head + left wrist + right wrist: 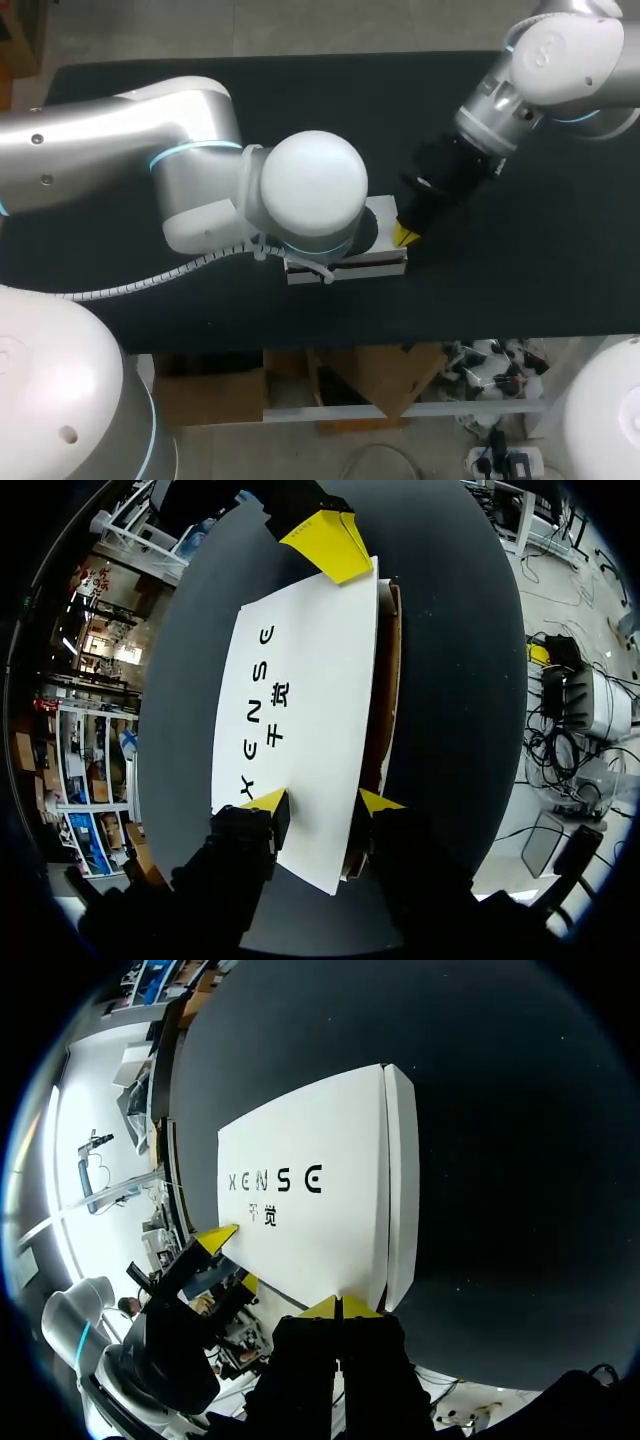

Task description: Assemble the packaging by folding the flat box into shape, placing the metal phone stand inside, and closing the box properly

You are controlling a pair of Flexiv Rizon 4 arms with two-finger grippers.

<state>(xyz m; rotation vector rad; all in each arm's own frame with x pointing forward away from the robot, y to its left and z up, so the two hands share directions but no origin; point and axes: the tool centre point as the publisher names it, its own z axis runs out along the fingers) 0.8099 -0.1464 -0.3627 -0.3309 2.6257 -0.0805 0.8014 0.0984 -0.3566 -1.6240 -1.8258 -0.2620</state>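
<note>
Left arm (200,170) comes in over the middle of the black desk (520,280) with its wrist right above the white box (320,700). The left jaws are apart, straddling one end of it. Right arm (520,90) slants down to the other end, right jaws pressed together, tips on the lid's edge. Lid's got black lettering (268,695) printed lengthwise.

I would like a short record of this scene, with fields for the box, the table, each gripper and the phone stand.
box: white box, folded into shape, lying flat; a brown edge shows along one long side
surface: black table
left: left gripper, fingers apart, over one end of the box
right: right gripper, fingers together, tips at the opposite end
phone stand: not visible in any view
</note>
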